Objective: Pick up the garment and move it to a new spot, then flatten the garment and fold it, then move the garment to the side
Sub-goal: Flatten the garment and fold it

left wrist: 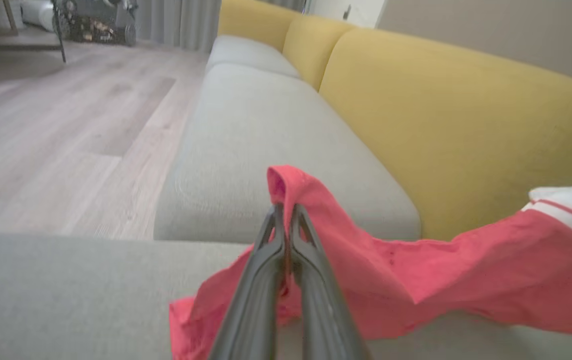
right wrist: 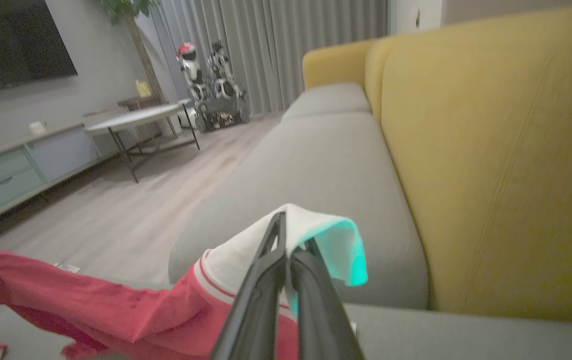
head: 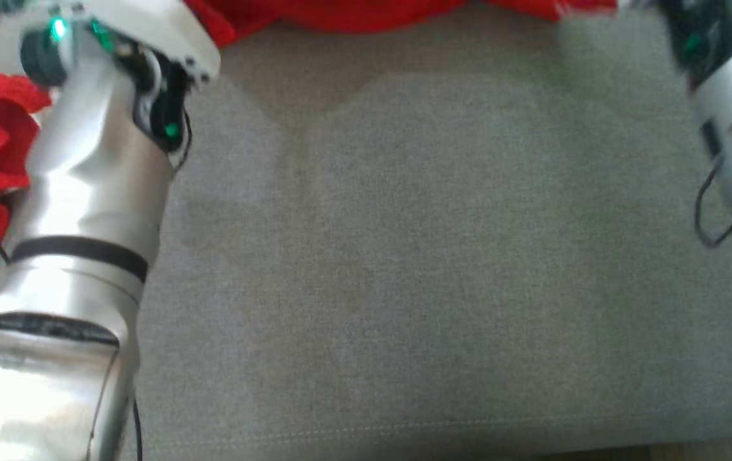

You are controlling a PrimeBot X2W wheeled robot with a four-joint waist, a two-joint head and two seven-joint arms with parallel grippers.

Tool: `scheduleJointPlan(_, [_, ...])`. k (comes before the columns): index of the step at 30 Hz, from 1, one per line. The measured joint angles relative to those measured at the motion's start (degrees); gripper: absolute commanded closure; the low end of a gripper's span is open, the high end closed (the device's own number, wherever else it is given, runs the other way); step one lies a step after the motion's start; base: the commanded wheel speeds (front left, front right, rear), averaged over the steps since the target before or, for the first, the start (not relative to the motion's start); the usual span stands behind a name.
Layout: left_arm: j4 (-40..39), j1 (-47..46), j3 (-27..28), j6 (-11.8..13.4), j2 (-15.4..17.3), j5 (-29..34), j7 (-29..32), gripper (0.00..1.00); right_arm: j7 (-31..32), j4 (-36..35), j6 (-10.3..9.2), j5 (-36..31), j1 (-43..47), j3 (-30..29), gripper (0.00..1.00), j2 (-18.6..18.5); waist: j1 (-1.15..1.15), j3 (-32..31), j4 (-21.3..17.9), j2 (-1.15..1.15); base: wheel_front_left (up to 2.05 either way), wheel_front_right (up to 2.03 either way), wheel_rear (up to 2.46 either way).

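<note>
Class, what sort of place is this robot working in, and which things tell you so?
Probably a living room, perhaps a staged one: a long sofa with grey seats and yellow backs, a dark screen on the wall above a low cabinet, and a small table on wood flooring.

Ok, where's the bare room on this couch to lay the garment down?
The grey seat cushion is bare between the left arm and the right arm, from the red garment at the top down to the front seam. It's crowded at the left, where red cloth bunches beside that arm.
</note>
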Motion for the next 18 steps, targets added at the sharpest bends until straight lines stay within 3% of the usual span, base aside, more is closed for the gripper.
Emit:
scheduleJointPlan(8, [2.33, 10.15, -0.21, -1.75, -1.23, -3.43, 0.00, 1.00, -4.04, -0.04, 0.00, 9.76, 14.10, 8.15, 1.00, -1.13, 0.00, 2.53, 0.02, 0.00, 0.00, 0.00, 0.00])
scheduleJointPlan(12, [-2.04, 16.91, -0.22, -1.94, -1.20, -4.03, 0.00, 1.00, -6.86, -3.37, 0.00, 13.11, 21.82, 10.12, 1.00, -3.46, 0.00, 2.27, -0.16, 0.00, 0.00, 0.00, 0.00])
scheduleJointPlan(18, [-10.14, 26.43, 0.93, -1.99, -0.86, -3.27, 0.00, 1.00, -10.13, -8.11, 0.00, 16.05, 32.93, 8.11, 1.00, -5.93, 0.00, 0.33, -0.80, 0.00, 0.00, 0.00, 0.00])
